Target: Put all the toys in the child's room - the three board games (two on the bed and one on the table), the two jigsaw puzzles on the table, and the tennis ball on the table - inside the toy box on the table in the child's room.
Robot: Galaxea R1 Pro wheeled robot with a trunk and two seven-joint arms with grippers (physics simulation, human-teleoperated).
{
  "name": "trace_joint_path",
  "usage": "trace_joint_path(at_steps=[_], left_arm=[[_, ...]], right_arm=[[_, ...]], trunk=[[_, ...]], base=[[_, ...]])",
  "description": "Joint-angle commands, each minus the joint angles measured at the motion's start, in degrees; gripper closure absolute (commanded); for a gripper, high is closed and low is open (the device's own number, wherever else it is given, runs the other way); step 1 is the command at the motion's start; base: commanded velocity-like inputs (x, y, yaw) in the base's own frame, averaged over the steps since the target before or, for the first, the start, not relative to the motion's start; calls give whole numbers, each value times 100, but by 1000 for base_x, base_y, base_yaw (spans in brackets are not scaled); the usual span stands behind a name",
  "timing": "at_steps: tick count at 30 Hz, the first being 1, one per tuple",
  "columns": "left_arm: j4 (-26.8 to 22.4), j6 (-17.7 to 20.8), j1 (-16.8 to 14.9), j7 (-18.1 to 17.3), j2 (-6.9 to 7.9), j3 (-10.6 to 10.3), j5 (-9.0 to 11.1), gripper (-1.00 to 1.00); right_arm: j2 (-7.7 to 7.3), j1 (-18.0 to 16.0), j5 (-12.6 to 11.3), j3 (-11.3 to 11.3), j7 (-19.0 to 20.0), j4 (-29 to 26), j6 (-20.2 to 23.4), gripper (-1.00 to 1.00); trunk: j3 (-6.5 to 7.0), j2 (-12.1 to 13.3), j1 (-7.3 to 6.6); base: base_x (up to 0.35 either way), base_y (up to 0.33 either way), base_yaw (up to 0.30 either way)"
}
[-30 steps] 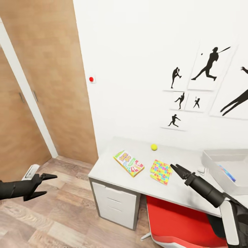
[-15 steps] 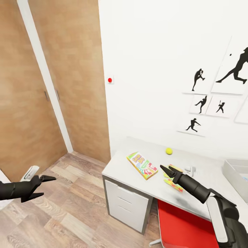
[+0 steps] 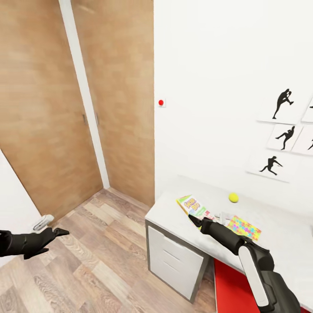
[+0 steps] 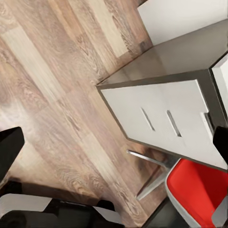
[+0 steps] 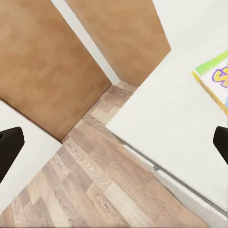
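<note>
A child's room in simulation, seen from the robot's head: the table (image 3: 182, 208), pale grey on top with white drawers (image 3: 174, 261) below, stands against a white wall hung with baseball silhouette prints (image 3: 284, 137); on it lie a yellow and green board game (image 3: 192, 205), a jigsaw puzzle (image 3: 244, 227) of red, yellow, blue and green pieces, and, nearer the wall, the tennis ball (image 3: 234, 198), apart from both. The right gripper (image 3: 193, 218) reaches over the table's front edge, its tip overlapping the board game's near corner; the wrist camera shows its two fingertips (image 5: 9, 145) spread wide with nothing between them, the game's corner (image 5: 214, 78) beyond. The left gripper (image 3: 55, 233) hangs over the wooden floor (image 3: 104, 261), well apart from the table, fingers parted and holding nothing; a red chair seat (image 4: 199, 183) sits beneath the desk, wooden doors (image 3: 52, 108) beyond.
</note>
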Motion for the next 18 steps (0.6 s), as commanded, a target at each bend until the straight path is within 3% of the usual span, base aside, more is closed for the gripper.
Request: trace_joint_path(at_steps=[1, 5, 10, 18], left_arm=[[0, 13, -14, 60, -33, 7, -114, -100], [12, -151, -22, 61, -83, 26, -463, -100], [79, -595, -23, 39, -101, -45, -547, -100], [171, -689, -21, 59, -106, -75, -649, -100]], right_arm=[[1, -4, -24, 42, -37, -6, 42, -100], [7, -4, -25, 120, -106, -2, 52, -100], [9, -11, -17, 138, -138, 24, 58, -100], [9, -12, -23, 334, -486, 30, 65, -100]], trunk=[[-10, -13, 4], [4, -13, 4], [20, -13, 4], [47, -13, 4]], base=[[0, 0, 280], [0, 0, 280], [0, 0, 280], [-1, 0, 280]])
